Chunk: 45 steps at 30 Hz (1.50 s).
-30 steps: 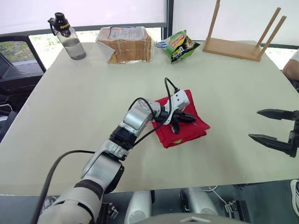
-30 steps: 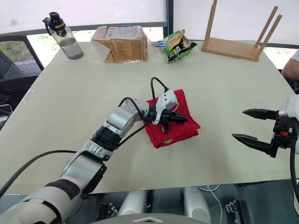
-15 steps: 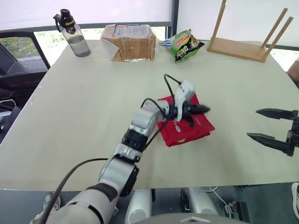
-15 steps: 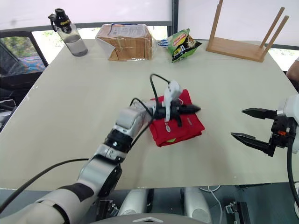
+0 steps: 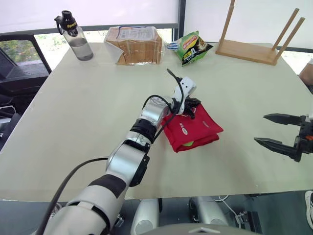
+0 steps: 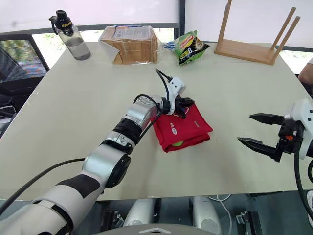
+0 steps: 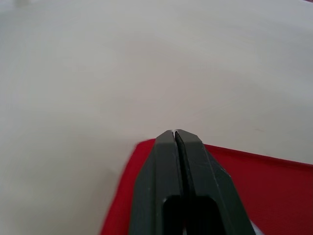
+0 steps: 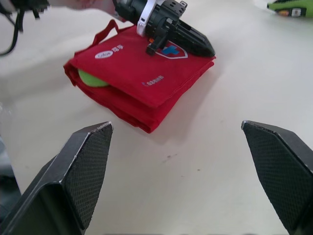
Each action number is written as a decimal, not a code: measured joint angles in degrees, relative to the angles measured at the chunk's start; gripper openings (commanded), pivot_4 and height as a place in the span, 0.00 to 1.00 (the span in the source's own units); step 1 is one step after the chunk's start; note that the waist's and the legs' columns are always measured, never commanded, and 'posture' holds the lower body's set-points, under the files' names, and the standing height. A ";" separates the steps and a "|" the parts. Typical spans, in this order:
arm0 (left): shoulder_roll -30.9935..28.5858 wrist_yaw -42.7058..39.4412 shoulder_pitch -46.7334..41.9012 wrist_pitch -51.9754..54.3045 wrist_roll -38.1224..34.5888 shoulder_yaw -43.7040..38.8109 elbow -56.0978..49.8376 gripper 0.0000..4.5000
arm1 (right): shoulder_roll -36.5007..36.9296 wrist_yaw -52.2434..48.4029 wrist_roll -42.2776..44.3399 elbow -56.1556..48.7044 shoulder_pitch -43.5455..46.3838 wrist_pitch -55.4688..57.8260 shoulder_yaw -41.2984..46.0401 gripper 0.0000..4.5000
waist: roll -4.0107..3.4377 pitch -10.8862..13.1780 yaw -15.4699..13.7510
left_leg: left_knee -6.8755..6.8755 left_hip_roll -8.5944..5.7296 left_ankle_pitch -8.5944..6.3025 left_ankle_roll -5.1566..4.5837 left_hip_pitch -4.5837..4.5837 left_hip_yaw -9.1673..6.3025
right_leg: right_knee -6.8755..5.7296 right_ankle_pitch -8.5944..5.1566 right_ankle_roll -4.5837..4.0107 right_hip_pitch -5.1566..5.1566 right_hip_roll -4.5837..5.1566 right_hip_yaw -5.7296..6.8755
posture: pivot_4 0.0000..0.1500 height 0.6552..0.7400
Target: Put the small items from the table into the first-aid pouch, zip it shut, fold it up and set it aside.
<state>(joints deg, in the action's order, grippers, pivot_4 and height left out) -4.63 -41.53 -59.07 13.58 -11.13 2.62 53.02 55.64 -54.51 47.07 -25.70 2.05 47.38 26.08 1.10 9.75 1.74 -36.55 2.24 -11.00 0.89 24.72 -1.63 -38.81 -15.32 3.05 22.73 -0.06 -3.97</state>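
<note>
The red first-aid pouch (image 5: 195, 131) lies folded on the table, just right of centre, its white-and-blue cross badge (image 8: 171, 51) facing up. Something green (image 8: 92, 80) peeks from the open fold on its near side. My left gripper (image 5: 191, 105) is shut with nothing between its fingers, and they rest on the pouch's far corner. In the left wrist view the pressed-together fingertips (image 7: 174, 133) sit over the red edge. My right gripper (image 6: 259, 129) hangs open above the table to the right of the pouch, well apart from it.
Along the far edge stand a water bottle (image 5: 73, 36), a plastic-wrapped cardboard box, a green snack bag (image 5: 193, 47) and an overturned wooden rack (image 5: 254, 41). A black chair (image 5: 17, 66) is off the table's left side.
My left gripper has drawn back from over the pouch's middle to its far corner. The pouch stays folded in place. The right gripper stays open and hardly moves.
</note>
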 measured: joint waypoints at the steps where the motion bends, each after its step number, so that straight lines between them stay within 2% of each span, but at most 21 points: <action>1: -0.21 -0.76 0.78 0.31 -0.92 -0.76 -1.27 0.14 | -0.51 0.94 0.50 0.29 1.49 0.95 -0.79 1.00 | 0.02 0.01 0.13 | 0.00 0.01 0.00 0.00 0.03 0.01 | -0.01 0.00 -0.01 0.01 0.00 -0.02 | 1.00 1.00; 2: -3.93 -6.99 8.27 4.28 -7.01 -3.16 -15.19 0.27 | -5.07 7.24 2.76 4.43 11.42 7.98 -7.24 1.00 | 0.14 0.20 1.37 | 0.15 0.08 0.00 0.03 -0.06 0.03 | -0.05 0.16 -0.27 0.06 -0.05 -0.16 | 1.00 1.00; 3: -4.26 -7.50 8.80 4.83 -7.27 -3.30 -16.20 0.30 | -5.11 7.81 2.82 4.75 11.63 8.66 -7.73 1.00 | 0.09 0.24 1.27 | 0.16 0.00 0.01 0.03 -0.01 -0.07 | -0.06 0.16 -0.27 0.09 -0.03 -0.10 | 1.00 1.00; 4: -5.42 -8.22 10.22 5.87 -7.83 -3.40 -18.64 0.40 | -5.63 8.73 2.76 5.85 13.18 10.00 -9.38 1.00 | 0.08 0.24 1.23 | 0.17 -0.01 0.01 0.03 -0.03 -0.07 | -0.10 0.15 -0.27 0.13 -0.01 -0.08 | 1.00 1.00; 5: -11.22 -11.04 17.40 9.38 -10.94 -4.33 -30.43 0.48 | -10.23 11.95 1.83 10.76 21.17 14.02 -14.50 1.00 | 0.17 0.26 2.83 | 0.22 0.19 0.00 0.05 -0.13 0.07 | -0.12 0.18 -0.31 0.21 -0.19 -0.37 | 1.00 1.00; 6: -15.13 -13.26 22.54 12.45 -13.45 -5.40 -38.16 0.58 | -12.66 14.58 0.50 15.29 25.46 16.49 -16.98 1.00 | 0.02 0.36 3.18 | 0.27 0.07 0.01 0.06 -0.10 -0.16 | -0.17 0.24 -0.40 0.30 -0.17 -0.38 | 1.00 1.00; 10: -24.85 -16.70 33.65 20.50 -21.69 -10.75 -56.73 0.99 | -18.65 18.14 -4.15 29.18 34.80 20.12 -23.23 1.00 | -0.15 0.47 1.57 | 0.26 0.02 0.01 0.06 0.08 -0.29 | -0.16 0.22 -0.40 0.39 -0.11 -0.16 | 1.00 1.00; 12: -29.34 -18.27 40.14 23.39 -26.74 -14.58 -65.21 0.99 | -21.29 16.78 -5.88 36.01 39.87 20.91 -26.41 1.00 | -0.16 0.50 0.82 | 0.23 -0.01 0.00 0.05 0.11 -0.16 | -0.04 0.22 -0.38 0.39 -0.02 -0.21 | 1.00 1.00; 16: -33.09 -18.63 48.24 27.80 -33.67 -19.84 -72.43 0.99 | -23.65 12.57 -8.86 45.47 45.10 20.85 -30.75 1.00 | -0.11 0.55 -0.34 | 0.12 -0.12 -0.01 0.01 0.13 -0.19 | 0.01 0.18 -0.30 0.27 0.14 -0.12 | 1.00 1.00; 24: -36.77 -16.64 53.29 29.70 -40.39 -25.95 -79.28 0.99 | -24.18 -0.59 -11.64 53.57 48.79 22.37 -36.62 1.00 | -0.10 0.55 0.12 | 0.10 0.00 0.00 0.02 0.01 -0.20 | -0.08 0.18 -0.32 0.27 0.00 -0.09 | 1.00 1.00; 27: -36.85 -15.67 53.30 29.56 -40.95 -25.79 -79.73 1.00 | -24.58 -4.37 -11.16 54.03 48.84 25.48 -37.44 0.83 | -0.11 0.56 0.60 | 0.10 0.00 0.00 0.02 0.03 -0.19 | -0.07 0.18 -0.32 0.27 0.00 -0.10 | 1.00 1.00; 28: -36.85 -15.45 53.25 29.56 -41.08 -25.63 -79.96 1.00 | -24.69 -5.00 -11.14 54.03 48.84 26.26 -37.48 0.70 | -0.11 0.56 0.65 | 0.10 0.00 0.00 0.02 0.03 -0.18 | -0.07 0.18 -0.32 0.27 0.00 -0.10 | 1.00 1.00; 30: -36.84 -14.50 52.79 29.56 -42.04 -25.10 -80.74 1.00 | -25.27 -4.93 -10.75 53.93 48.66 27.99 -36.46 0.55 | -0.11 0.56 0.74 | 0.10 0.00 -0.01 0.02 0.03 -0.18 | -0.07 0.18 -0.32 0.28 0.00 -0.10 | 1.00 1.00; 32: -36.77 -13.46 52.28 29.56 -43.12 -24.42 -81.87 1.00 | -27.37 -1.68 -8.64 53.65 48.28 30.55 -30.16 0.39 | -0.13 0.57 0.83 | 0.12 0.00 -0.01 0.02 0.04 -0.17 | -0.08 0.18 -0.32 0.30 -0.02 -0.12 | 1.00 1.00; 33: -36.74 -13.29 52.28 29.57 -43.12 -24.40 -81.86 1.00 | -27.58 -0.83 -8.36 53.56 48.28 30.82 -28.65 0.34 | -0.13 0.57 0.80 | 0.12 0.00 0.00 0.02 0.04 -0.18 | -0.09 0.18 -0.32 0.30 -0.02 -0.12 | 1.00 1.00; 34: -36.73 -13.13 52.28 29.57 -43.12 -24.33 -81.86 1.00 | -27.76 0.11 -8.10 53.30 48.16 31.25 -27.19 0.34 | -0.13 0.57 0.76 | 0.12 0.00 0.00 0.02 0.05 -0.18 | -0.08 0.18 -0.32 0.30 -0.02 -0.12 | 1.00 1.00; 36: -36.47 -11.82 52.27 29.58 -43.34 -23.52 -81.97 1.00 | -28.50 6.27 -6.02 48.92 45.59 32.91 -16.63 0.14 | -0.12 0.57 0.24 | 0.12 -0.04 -0.01 0.02 0.10 -0.23 | -0.07 0.18 -0.32 0.29 -0.01 -0.09 | 1.00 1.00; 38: -35.24 -9.41 50.88 29.89 -44.49 -22.35 -81.99 1.00 | -30.85 14.43 -3.78 42.14 41.05 35.12 -3.65 0.02 | -0.09 0.56 -0.67 | 0.11 -0.07 -0.01 0.02 0.16 -0.25 | -0.02 0.18 -0.31 0.27 0.03 -0.04 | 1.00 1.00; 41: -33.90 -6.13 48.18 29.98 -45.61 -21.54 -82.23 1.00 | -38.16 26.29 -1.13 31.78 35.52 36.15 12.53 0.02 | -0.10 0.56 -0.89 | 0.13 -0.07 -0.01 0.02 0.14 -0.26 | -0.05 0.18 -0.31 0.28 0.02 -0.06 | 1.00 1.00; 45: -30.96 -1.33 44.96 30.12 -47.01 -18.47 -82.40 1.00 | -47.51 42.20 2.99 20.47 34.66 33.65 28.59 0.02 | -0.18 0.59 -0.25 | 0.14 -0.04 0.00 0.01 0.07 -0.22 | -0.09 0.18 -0.30 0.28 0.00 -0.11 | 1.00 1.00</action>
<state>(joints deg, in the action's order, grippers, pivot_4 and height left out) -35.59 -42.86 -14.11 43.70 -58.15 -15.84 -29.38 8.12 -12.31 50.06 -5.23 36.71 81.03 54.68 0.92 10.34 1.48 -36.42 2.20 -11.00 0.91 24.79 -1.85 -38.90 -15.14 2.75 23.01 -0.07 -4.08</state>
